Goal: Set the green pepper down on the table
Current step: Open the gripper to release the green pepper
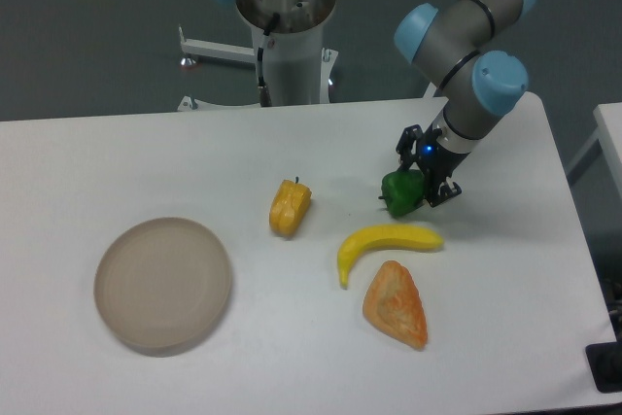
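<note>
The gripper [420, 184] is closed on the pepper [402, 192], which sticks out to its lower left, low over the table [146, 162] and just above the banana [387, 242]; whether it touches the surface I cannot tell; the move left looks like straight down, then release.
</note>
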`<state>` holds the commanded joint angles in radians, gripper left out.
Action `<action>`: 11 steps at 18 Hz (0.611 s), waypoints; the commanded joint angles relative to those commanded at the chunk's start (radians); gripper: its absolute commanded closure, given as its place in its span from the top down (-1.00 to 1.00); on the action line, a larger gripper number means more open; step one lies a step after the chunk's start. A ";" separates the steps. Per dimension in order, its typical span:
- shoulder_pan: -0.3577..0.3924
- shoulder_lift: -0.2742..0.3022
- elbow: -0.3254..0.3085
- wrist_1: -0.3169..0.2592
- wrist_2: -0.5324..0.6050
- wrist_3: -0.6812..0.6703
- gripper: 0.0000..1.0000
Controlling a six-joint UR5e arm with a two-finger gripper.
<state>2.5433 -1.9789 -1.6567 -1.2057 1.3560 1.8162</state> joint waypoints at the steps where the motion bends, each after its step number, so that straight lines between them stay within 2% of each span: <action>1: 0.000 0.000 0.000 0.000 0.000 0.000 0.62; 4: 0.000 -0.002 0.003 0.000 0.000 0.000 0.85; 7: 0.000 -0.002 0.012 -0.002 0.003 -0.002 0.99; 11: 0.002 0.000 0.040 -0.003 0.008 -0.003 1.00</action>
<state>2.5449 -1.9788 -1.6169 -1.2088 1.3637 1.8132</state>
